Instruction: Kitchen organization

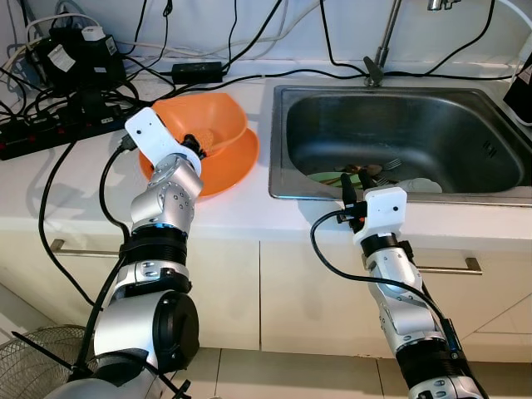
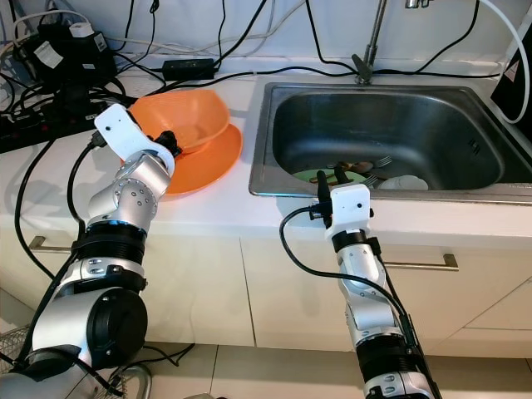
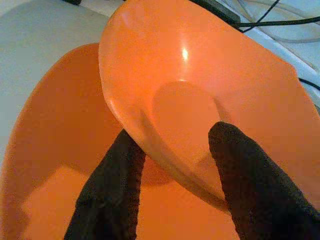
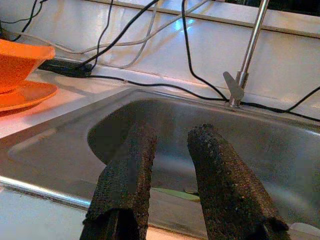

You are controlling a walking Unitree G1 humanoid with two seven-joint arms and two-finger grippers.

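The white surface (image 1: 241, 212) runs along the wall, with a steel sink (image 1: 399, 133) let into it on the robot's right and a tangle of black cables and a power strip (image 1: 33, 137) at the back on its left. Between those, just beside the sink's rim, an orange plate (image 1: 237, 166) lies flat with an orange bowl (image 1: 199, 120) sitting on it, tipped up on one side. Down in the sink lie a green plate (image 1: 328, 176), a white dish (image 1: 420, 184) and some cutlery, including a fork (image 1: 389, 165). The left hand (image 3: 172, 150) is at the bowl's near edge: the left wrist view shows its two fingers (image 3: 112, 185) open astride the wall of the bowl, one inside and one under the rim, and the bowl rests tilted on the plate, not yet pinched. The right hand (image 4: 167, 170) waits at the sink's front rim, fingers a little apart and holding nothing. The step in hand looks like lifting the bowl clear of the plate. To do it well, the pinch should sit deep on the wall, since smooth plastic may slip, and the lift should go straight up so the plate is not dragged toward the sink or the cables.
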